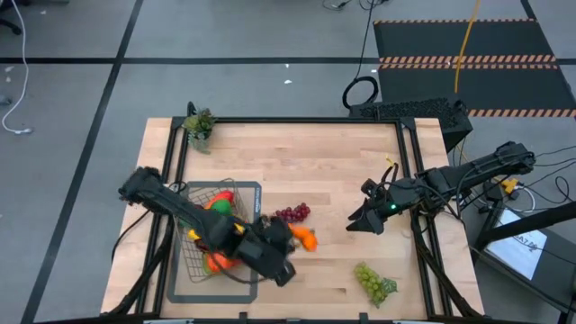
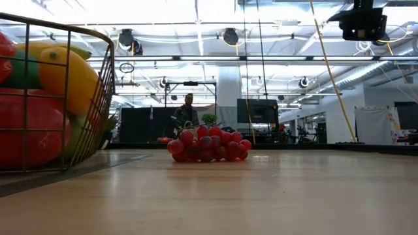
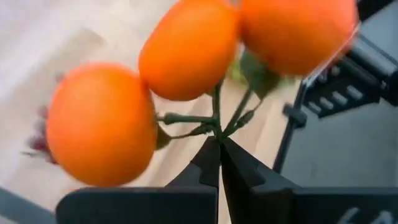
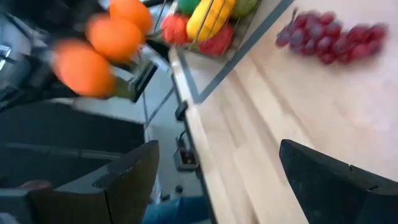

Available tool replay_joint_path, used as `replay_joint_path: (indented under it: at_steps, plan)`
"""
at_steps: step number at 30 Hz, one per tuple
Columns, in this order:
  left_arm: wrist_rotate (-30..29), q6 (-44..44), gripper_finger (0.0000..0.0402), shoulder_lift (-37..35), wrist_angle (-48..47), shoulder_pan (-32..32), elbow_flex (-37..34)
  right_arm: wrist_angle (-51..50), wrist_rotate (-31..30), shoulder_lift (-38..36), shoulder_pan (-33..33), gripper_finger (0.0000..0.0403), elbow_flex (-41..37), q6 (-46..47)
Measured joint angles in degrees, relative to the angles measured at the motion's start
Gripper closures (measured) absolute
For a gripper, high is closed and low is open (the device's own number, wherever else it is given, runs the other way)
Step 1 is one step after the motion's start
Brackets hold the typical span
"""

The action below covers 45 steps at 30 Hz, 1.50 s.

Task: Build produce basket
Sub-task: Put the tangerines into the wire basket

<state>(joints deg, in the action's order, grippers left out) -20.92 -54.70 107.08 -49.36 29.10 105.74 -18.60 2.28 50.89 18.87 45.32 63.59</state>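
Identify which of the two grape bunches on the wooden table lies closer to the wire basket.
The red-purple grape bunch, lying just beside the grey wire basket; the green grape bunch sits farther off, near the table's front edge.

Overhead and table-level views share the red grapes (image 1: 292, 213).

Wooden table (image 1: 315, 153), grey mat (image 1: 256, 191), red grapes (image 1: 292, 213), green grapes (image 1: 373, 281), potted sprig (image 1: 199, 126)

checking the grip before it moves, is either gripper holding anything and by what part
The left gripper is shut on the oranges, pinching the green stem where the three fruits join. The right gripper is open and holds nothing.
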Motion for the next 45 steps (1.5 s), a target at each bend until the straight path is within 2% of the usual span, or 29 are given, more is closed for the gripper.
replay_joint_path:
  at_steps: [5, 10, 13, 19, 24, 26, 30, 33, 36, 39, 45]
  plan:
    - [-5.4, 5.3, 0.0398, -8.3, -2.9, -0.7, 0.0, 0.5, -7.0, 0.4, 0.0, 0.0074, 0.0, 0.1]
    - [-6.2, 11.0, 0.0397, -16.2, -6.6, -1.5, 0.0, 1.2, -14.7, 2.5, 0.0, 0.0074, 0.0, 1.9]
    - [-6.9, 12.5, 0.0398, -20.8, -9.5, -1.5, 0.0, 5.8, -18.0, 5.8, 0.2, 0.008, 0.0, 5.6]
    - [-8.8, 18.3, 0.0394, -28.7, -15.6, -2.3, 0.0, 27.7, -25.6, 17.0, 2.5, 0.0121, 0.0, 10.5]
    - [-8.3, 23.3, 0.0397, -34.1, -18.3, -4.6, 0.0, 52.2, -36.8, 29.8, 4.7, 0.0165, 0.3, 13.2]
    - [-8.1, 24.3, 0.0397, -36.0, -18.6, -5.1, 0.0, 56.4, -38.3, 34.7, 4.9, 0.0183, 2.8, 13.3]
    - [-8.1, 27.3, 0.0393, -39.1, -18.8, -5.1, 0.0, 50.7, -38.0, 42.0, 4.8, 0.0211, 12.4, 16.2]
    - [-8.1, 28.0, 0.0398, -40.7, -19.1, -5.1, 0.0, 36.7, -36.7, 46.1, 4.1, 0.0219, 21.8, 19.8]
    - [-8.0, 28.0, 0.0394, -41.4, -20.5, -5.1, 0.0, 21.2, -31.5, 49.3, 2.2, 0.0219, 31.4, 23.6]
    - [-8.0, 28.0, 0.0394, -41.7, -22.7, -5.1, 0.0, 11.4, -27.1, 51.7, 0.1, 0.022, 38.3, 23.7]
    - [-7.8, 25.4, 0.0392, -41.5, -25.8, -5.1, 0.0, 12.3, -15.4, 54.5, -4.8, 0.022, 40.0, 25.1]
